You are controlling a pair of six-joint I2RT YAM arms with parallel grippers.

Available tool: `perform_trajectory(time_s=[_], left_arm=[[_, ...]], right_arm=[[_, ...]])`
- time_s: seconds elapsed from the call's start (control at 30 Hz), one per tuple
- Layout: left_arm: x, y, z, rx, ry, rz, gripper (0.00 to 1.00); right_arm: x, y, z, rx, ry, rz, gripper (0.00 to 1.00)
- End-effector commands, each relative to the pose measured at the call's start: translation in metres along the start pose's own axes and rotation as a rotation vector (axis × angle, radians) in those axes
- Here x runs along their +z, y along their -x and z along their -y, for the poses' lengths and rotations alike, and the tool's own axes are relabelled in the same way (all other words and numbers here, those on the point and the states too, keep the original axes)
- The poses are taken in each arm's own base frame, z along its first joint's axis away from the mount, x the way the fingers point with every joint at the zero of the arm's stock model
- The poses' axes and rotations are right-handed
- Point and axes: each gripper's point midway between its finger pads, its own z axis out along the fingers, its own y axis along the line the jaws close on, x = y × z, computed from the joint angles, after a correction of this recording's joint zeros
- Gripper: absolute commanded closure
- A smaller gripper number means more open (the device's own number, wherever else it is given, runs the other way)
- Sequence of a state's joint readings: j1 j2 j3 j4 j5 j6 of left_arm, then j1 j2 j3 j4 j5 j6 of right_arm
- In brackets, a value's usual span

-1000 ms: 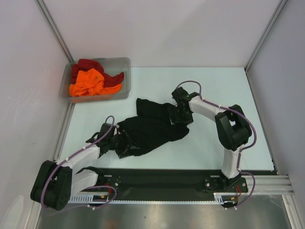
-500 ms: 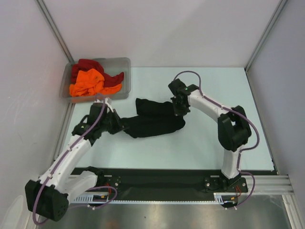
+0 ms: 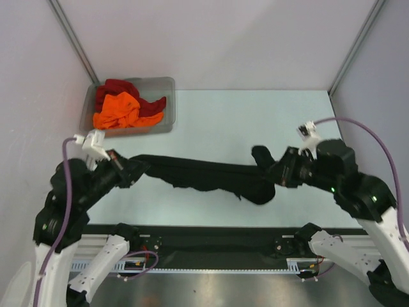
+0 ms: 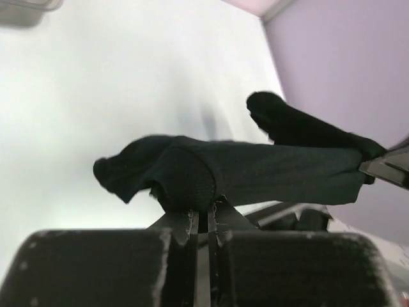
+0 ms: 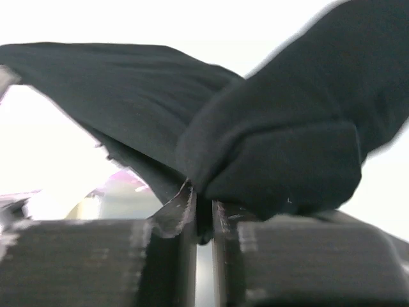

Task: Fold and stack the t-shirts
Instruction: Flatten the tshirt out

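Spanning pincers (image 4: 203, 216) (image 5: 203, 208), seemingly taut: black t-shirt (image 3: 198, 171)

Bright, even overhead light — wrist views blown out white, their near foreground softly blurred.

I count three shirts: one black shirt (image 3: 204, 174), one orange shirt (image 3: 117, 112) and one red shirt (image 3: 115, 87). Two of the three lie in the bin (image 3: 171, 96), and there is just the one bin. The third shirt is out over the table (image 3: 223, 115), a single table. There are two arms, a left arm (image 3: 70, 192) and a right arm (image 3: 358, 185), each with one claw. That makes two claws, the left claw (image 3: 133, 167) and the right claw (image 3: 276, 173), and both pinch the black shirt.
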State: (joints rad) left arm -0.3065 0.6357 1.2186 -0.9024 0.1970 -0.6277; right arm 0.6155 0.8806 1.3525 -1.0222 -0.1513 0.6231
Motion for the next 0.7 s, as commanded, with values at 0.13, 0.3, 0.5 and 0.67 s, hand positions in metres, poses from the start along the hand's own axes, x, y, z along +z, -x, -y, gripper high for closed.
perform_trajectory(time_s=[0.13, 0.3, 0.5, 0.67], left_arm=[[-0.001, -0.033, -0.044, -0.044, 0.167, -0.065, 1.00], [0.065, -0.055, -0.101, -0.045, 0.426, -0.254, 0.99], [0.086, -0.035, -0.130, 0.047, 0.594, -0.264, 0.21], [0.065, -0.067, -0.140, 0.020, 0.592, -0.299, 0.00]], right_arm=[[0.023, -0.040, 0.013, 0.194, -0.007, -0.112, 0.55], [0.101, -0.015, 0.044, 0.187, -0.131, -0.230, 0.49], [0.121, -0.027, 0.046, 0.123, -0.161, -0.348, 0.32], [0.106, -0.127, 0.083, 0.193, -0.218, -0.515, 0.17]])
